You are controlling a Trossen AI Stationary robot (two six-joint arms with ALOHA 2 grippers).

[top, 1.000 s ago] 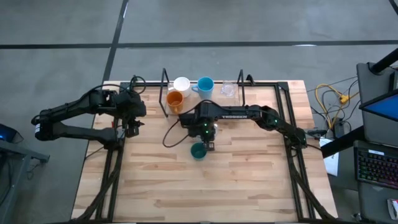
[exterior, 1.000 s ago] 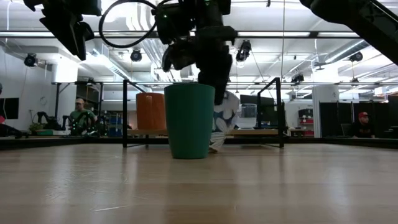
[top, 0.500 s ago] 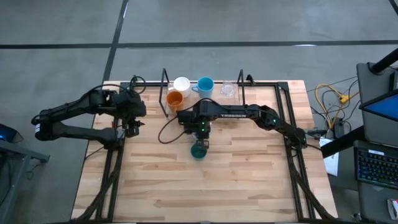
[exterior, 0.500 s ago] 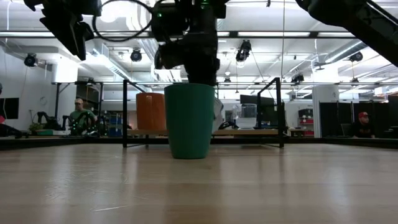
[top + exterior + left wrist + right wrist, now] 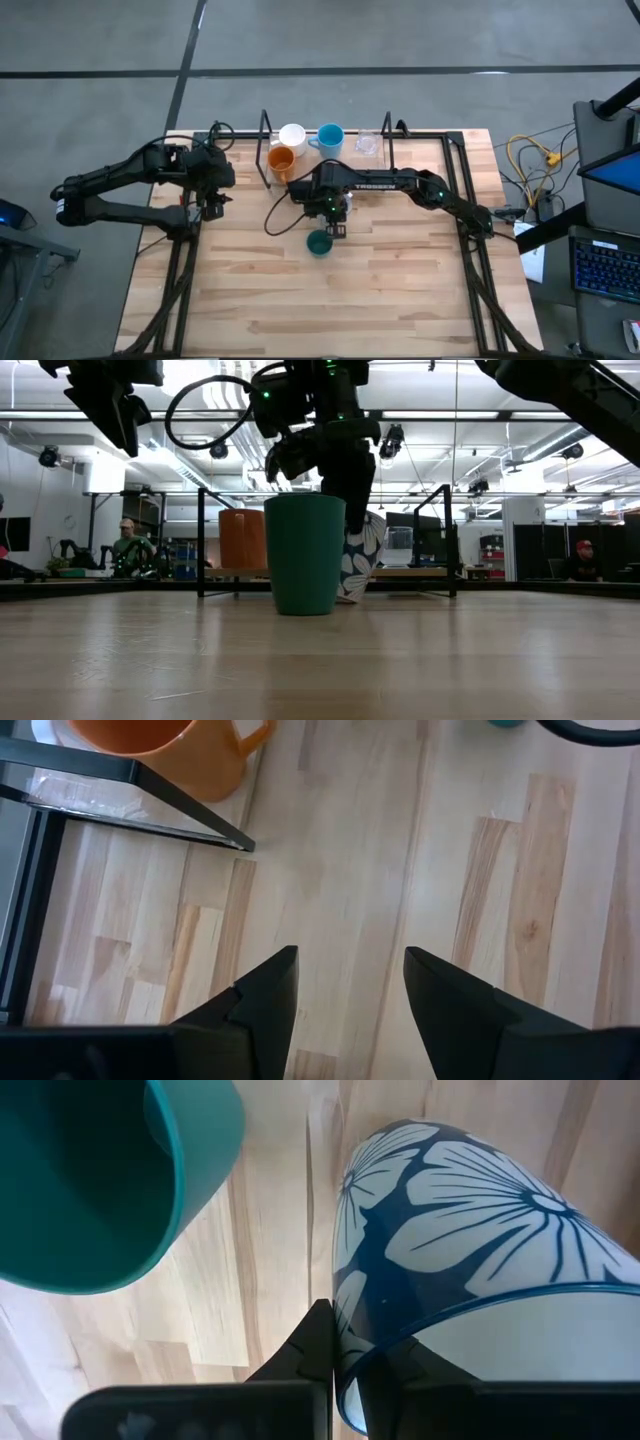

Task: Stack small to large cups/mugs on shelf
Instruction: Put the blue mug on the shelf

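Right wrist view: right tool (image 5: pixel 335 1342) pinching floral mug (image 5: pixel 470 1250) rim, beside teal cup (image 5: pixel 100 1180).

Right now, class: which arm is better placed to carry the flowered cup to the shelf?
Right. The right gripper is already shut on the flowered cup beside the teal cup; the left gripper hangs open near the table's left edge.

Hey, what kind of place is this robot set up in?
Probably a robotics lab or open workshop: ceiling lights on an exposed ceiling, people at workstations behind the table, and a keyboard with loose cables alongside.
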